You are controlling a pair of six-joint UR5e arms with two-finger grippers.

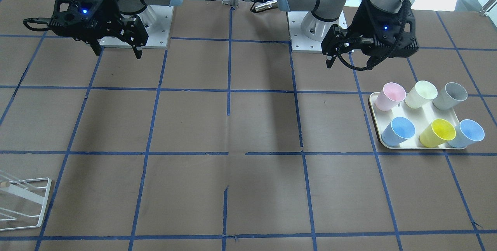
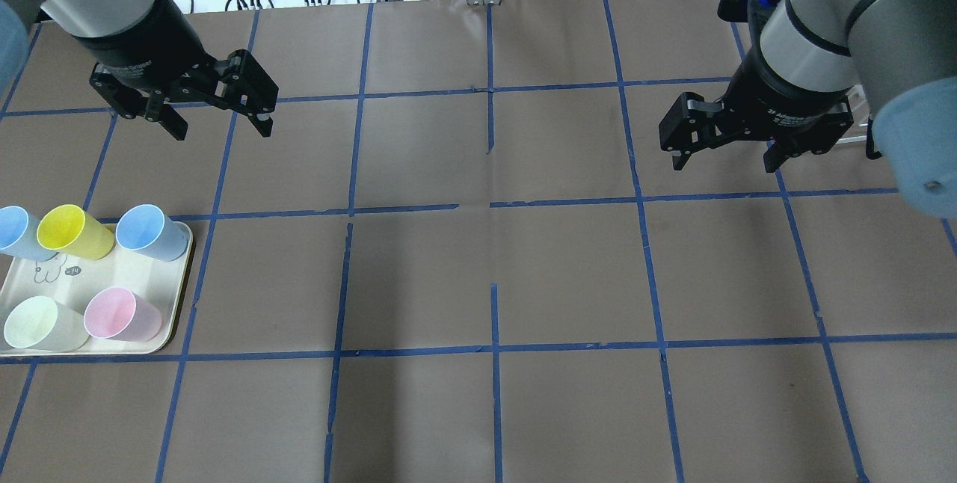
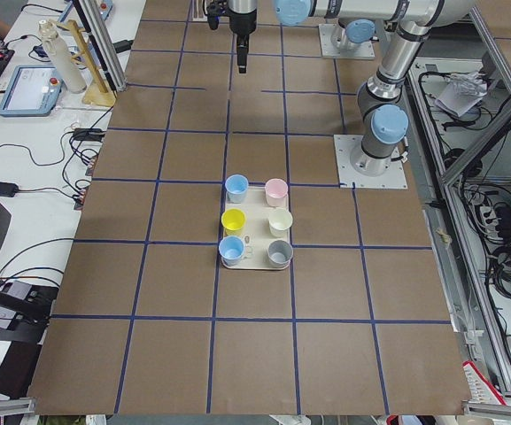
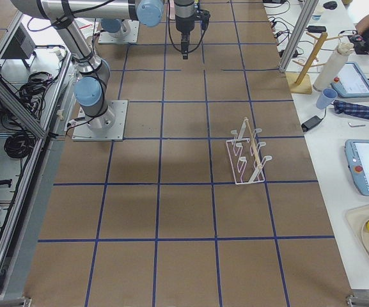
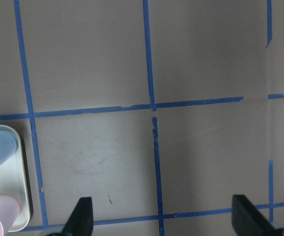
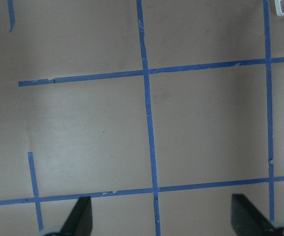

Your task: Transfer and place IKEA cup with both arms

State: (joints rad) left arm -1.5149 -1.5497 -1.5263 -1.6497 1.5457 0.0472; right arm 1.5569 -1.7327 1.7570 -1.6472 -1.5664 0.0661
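Front-facing camera: the tray sits at three o'clock from the table's middle, six cups upright on it. The IKEA cup stands beside the yellow cup, with a twin blue cup past that. Which blue one is meant, I cannot tell.

The left gripper hangs at the tray's eleven o'clock, fingers spread, empty. The right gripper is far off at nine o'clock, spread too.

Overhead: left gripper at the tray's one o'clock.

Left side: cups in two rows.

Right side: a white rack.

Left wrist: fingers wide, tray corner at eight o'clock.

Right wrist: fingers wide over taped paper.
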